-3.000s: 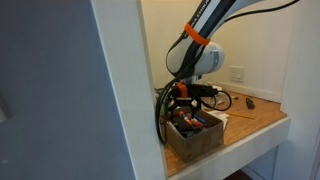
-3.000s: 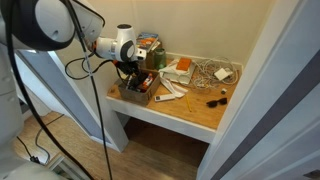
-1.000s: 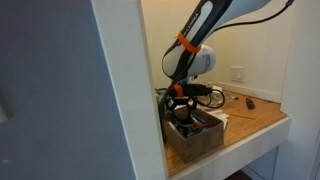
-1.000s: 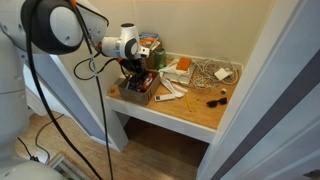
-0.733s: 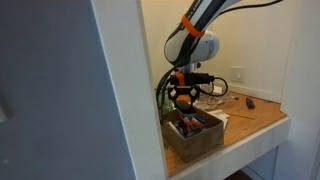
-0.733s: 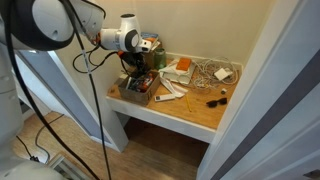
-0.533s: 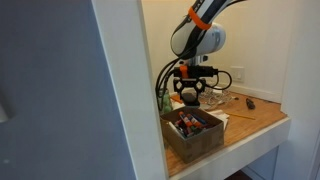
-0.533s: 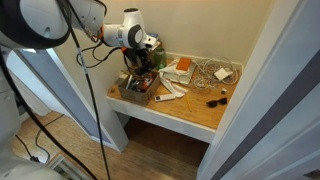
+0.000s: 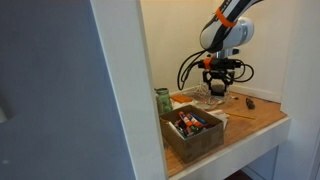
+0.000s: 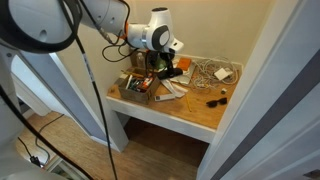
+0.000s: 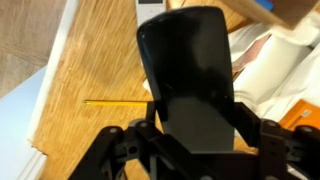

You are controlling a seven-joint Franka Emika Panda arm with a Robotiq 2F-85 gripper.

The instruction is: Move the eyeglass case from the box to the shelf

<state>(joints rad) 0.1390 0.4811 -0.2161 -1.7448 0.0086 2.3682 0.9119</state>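
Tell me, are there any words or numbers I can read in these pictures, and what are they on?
No text can be read anywhere.
The eyeglass case held by the gripper: plain dark, no writing shows.
The green can: any print is too blurred.
Things in the box: too small to read.

Soft, even indoor light; exterior views grainy, wrist view blurred.

No text, label, brand or number could be read in any view. The eyeglass case (image 11: 190,75) showed a plain dark surface, and the items in the box (image 9: 200,143) were too small to read.
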